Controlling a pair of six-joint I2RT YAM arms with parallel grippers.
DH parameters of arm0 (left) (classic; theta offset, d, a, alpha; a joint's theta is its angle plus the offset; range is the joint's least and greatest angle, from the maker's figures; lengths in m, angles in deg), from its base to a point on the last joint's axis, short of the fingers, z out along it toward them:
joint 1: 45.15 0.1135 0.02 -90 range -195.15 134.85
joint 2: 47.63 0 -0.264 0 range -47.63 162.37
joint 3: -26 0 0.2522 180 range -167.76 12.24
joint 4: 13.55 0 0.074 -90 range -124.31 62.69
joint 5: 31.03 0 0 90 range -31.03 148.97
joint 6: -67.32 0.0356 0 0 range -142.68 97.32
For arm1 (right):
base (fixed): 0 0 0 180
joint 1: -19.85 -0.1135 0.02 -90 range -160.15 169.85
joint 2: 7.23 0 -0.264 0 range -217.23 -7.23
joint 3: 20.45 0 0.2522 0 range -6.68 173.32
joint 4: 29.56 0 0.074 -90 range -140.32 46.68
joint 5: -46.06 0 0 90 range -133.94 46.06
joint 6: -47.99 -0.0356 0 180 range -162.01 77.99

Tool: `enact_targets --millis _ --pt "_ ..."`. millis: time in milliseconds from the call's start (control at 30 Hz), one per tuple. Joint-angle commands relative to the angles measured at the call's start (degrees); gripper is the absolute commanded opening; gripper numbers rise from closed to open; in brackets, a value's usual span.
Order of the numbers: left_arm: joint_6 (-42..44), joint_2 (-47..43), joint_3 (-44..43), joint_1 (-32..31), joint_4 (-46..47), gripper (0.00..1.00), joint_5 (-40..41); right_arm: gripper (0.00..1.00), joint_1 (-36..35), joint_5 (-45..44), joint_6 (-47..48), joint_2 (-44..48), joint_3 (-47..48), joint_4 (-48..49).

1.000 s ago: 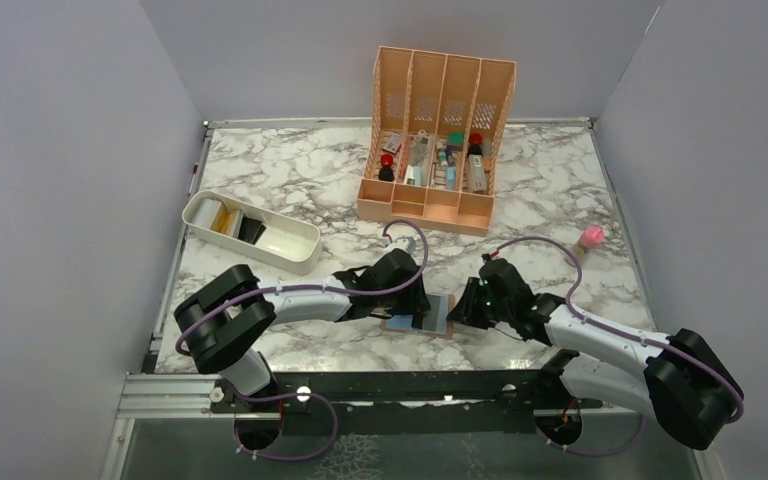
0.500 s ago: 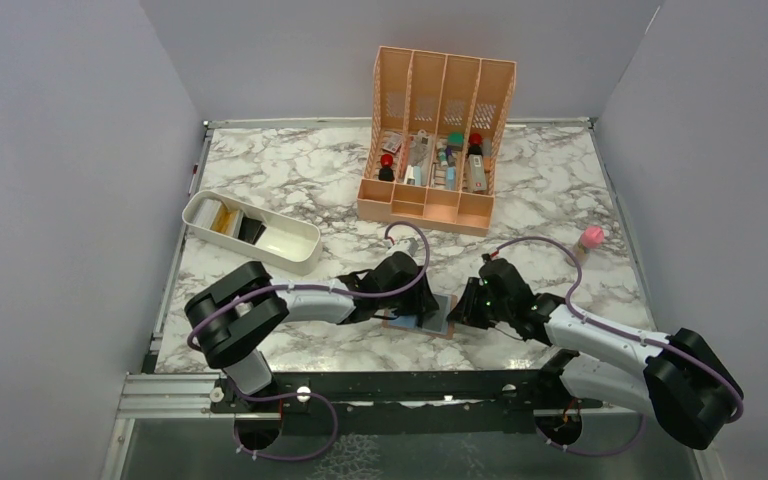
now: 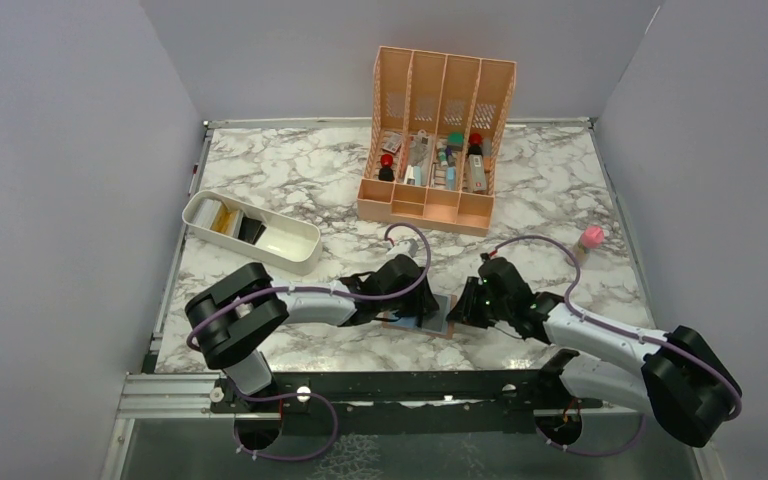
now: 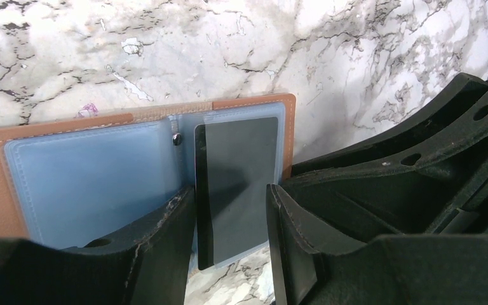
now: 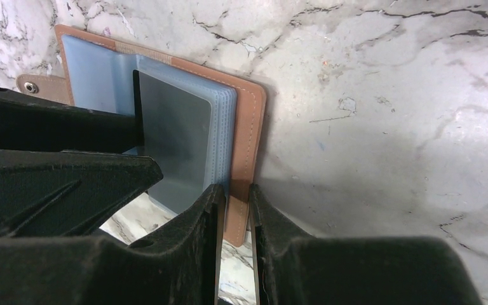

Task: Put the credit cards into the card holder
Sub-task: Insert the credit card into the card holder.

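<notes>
Left wrist view is showing the card holder (image 4: 82, 178) lying open on the marble table (image 4: 330, 57) near the front edge, light blue sleeves facing up, with a dark card (image 4: 235, 152) lying over its right-hand sleeves; whether the card is inside a pocket is unclear. The left gripper (image 4: 230, 190) is pushing at that card's left edge, while the right gripper (image 5: 234, 189), jaws narrow, is pinching the holder's brown outer edge. Farther back, a white tray (image 3: 250, 232) is sitting at the left and a peach organizer (image 3: 438, 140) is standing at the rear.

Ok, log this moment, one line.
left gripper: pushes at dark grey card over sleeves | right gripper: pinches edge of brown leather folding card holder | holder: open
</notes>
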Motion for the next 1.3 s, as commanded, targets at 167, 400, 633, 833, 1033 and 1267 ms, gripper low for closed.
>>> enact_targets --millis 167,400,633,833,1033,1267 --pt "-0.1 -2.5 -1.3 -2.0 -4.2 0.46 1.9 0.26 -0.1 -4.9 1.1 -0.2 3.1 -5.9" --pt "2.0 -4.2 -3.2 -2.0 -5.8 0.47 3.1 0.26 -0.1 -9.0 -1.8 5.8 3.2 -11.5" --pt "1.7 -1.8 -3.1 -2.0 -4.1 0.47 1.4 0.24 -0.1 -11.3 -2.0 1.0 4.7 -12.5" --pt "1.6 -0.4 -3.1 -2.0 -3.5 0.47 0.9 0.23 -0.1 -13.1 -2.5 0.7 4.6 -13.1" --pt "2.1 0.4 -3.0 -2.0 -2.5 0.47 0.8 0.23 -0.1 -16.3 -2.6 2.9 5.7 -15.5" --pt "1.5 -0.4 -2.6 -2.0 -2.0 0.47 0.6 0.22 -0.1 -15.0 -2.5 -0.5 4.5 -13.3"
